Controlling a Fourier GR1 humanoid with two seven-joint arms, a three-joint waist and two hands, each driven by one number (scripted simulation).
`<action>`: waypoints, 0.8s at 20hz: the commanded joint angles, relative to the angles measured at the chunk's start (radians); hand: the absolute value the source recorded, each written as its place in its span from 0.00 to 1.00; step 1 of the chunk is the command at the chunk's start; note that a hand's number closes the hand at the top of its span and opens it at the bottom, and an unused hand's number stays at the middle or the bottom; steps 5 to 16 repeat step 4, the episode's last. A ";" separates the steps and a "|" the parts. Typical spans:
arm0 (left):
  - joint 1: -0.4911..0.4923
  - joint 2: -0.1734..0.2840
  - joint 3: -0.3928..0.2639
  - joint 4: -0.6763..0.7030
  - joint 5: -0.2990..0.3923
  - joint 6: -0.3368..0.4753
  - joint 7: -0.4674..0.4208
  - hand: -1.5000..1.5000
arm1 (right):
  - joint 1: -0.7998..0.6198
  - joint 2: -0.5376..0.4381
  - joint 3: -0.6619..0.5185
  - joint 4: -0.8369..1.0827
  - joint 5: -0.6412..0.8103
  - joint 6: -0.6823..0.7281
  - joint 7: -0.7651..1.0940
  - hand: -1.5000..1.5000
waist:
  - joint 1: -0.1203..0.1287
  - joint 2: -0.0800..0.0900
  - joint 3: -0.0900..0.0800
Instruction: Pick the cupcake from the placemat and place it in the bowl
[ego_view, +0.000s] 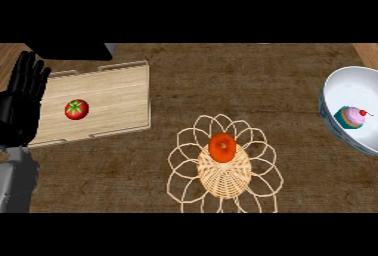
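A cupcake (353, 117) with pink frosting, a cherry on top and a teal wrapper lies inside the white bowl (347, 85) at the right edge of the head view. My left hand (21, 102) stands open at the left edge, fingers straight and pointing up, beside the wooden tray. It holds nothing. My right hand does not show in this view. A woven placemat shows on the brown counter surface.
A wooden tray (111, 90) at the left carries a red tomato (77, 109). A woven wicker placemat (224, 167) in the lower middle holds an orange fruit (222, 146). A dark object (70, 50) sits at the top left.
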 joint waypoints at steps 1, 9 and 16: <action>0.021 -0.012 -0.007 0.004 0.015 -0.022 -0.013 0.50 | 0.046 -0.045 -0.028 0.018 -0.022 0.061 -0.034 0.00 | 0.004 0.004 0.003; 0.006 0.014 0.016 0.007 0.015 -0.019 -0.010 0.50 | 0.073 -0.071 -0.037 0.023 -0.032 0.121 -0.038 0.00 | -0.001 0.003 0.005; 0.006 0.014 0.016 0.007 0.015 -0.019 -0.010 0.50 | 0.073 -0.071 -0.037 0.023 -0.032 0.121 -0.038 0.00 | -0.001 0.003 0.005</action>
